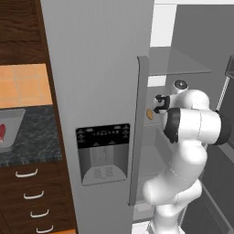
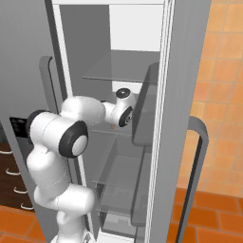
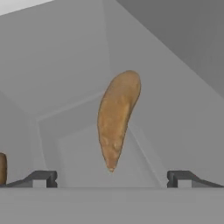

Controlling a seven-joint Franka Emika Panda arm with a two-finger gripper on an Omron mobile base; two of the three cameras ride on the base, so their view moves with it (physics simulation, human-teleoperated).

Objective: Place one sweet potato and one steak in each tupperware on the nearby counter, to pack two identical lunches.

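Orange-tan: two sweet potatoes point(image 3: 117, 116), one at the edge point(image 3: 2, 168); end effector point(image 3: 111, 178) spread wide, holding nothing.

shell point(image 1: 192, 123): I'm wearing glossy white casing, rounded and bulbous from base to wrist
joints point(image 2: 73, 138): I'm showing broad dark bands and a black disc cap between the white links
wrist point(image 2: 124, 93): I'm carrying a round grey cap ringed in black
finger tips point(image 3: 41, 178): I'm showing two small dark grey wedge-shaped tips

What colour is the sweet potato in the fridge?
Tan-orange with brownish patches; the sweet potato shows best in the hand view.
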